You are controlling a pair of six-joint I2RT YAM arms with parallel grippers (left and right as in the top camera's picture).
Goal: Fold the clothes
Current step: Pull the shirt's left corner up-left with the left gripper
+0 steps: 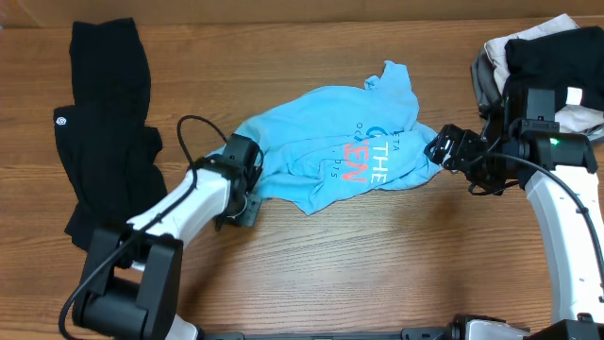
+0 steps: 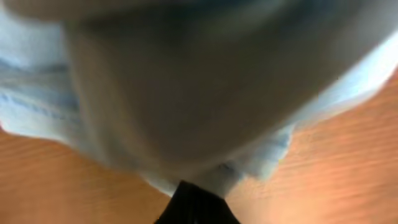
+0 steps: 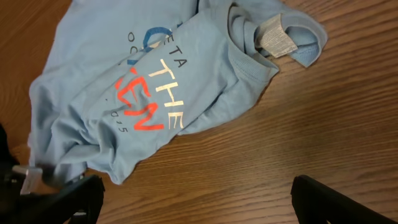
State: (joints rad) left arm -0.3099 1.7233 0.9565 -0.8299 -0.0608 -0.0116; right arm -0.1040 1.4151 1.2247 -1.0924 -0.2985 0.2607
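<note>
Shirt: a light blue T-shirt [image 1: 340, 142] lay crumpled near the middle of the wooden surface [image 1: 377, 264], with its red and white lettering [image 3: 149, 99] facing up and its neck label [image 3: 277, 38] turned out at the collar.
Left pincer: the left pincer [image 1: 245, 179] sat at the shirt's left edge and touched the cloth. Its own camera was filled with blurred pale fabric, and the fingers were shut, pinching the cloth.
Right pincer: the right pincer [image 3: 199, 199] hung at the shirt's right edge with its fingers spread wide. One finger [image 3: 68, 199] was just beside a bunched fold and the other was over bare wood. Nothing was held between them.
Black garment: a long black garment [image 1: 109, 123] lay stretched along the far left, well apart from the shirt, with a small white round logo [image 1: 62, 120] on it.
Pile: a heap of white, grey and black clothes [image 1: 538, 47] lay at the far right corner, right behind the right arm.
Cable: a black cable [image 1: 189, 132] looped up from the left arm between the black garment and the shirt.
In the way: the left arm lay between the two garments.
</note>
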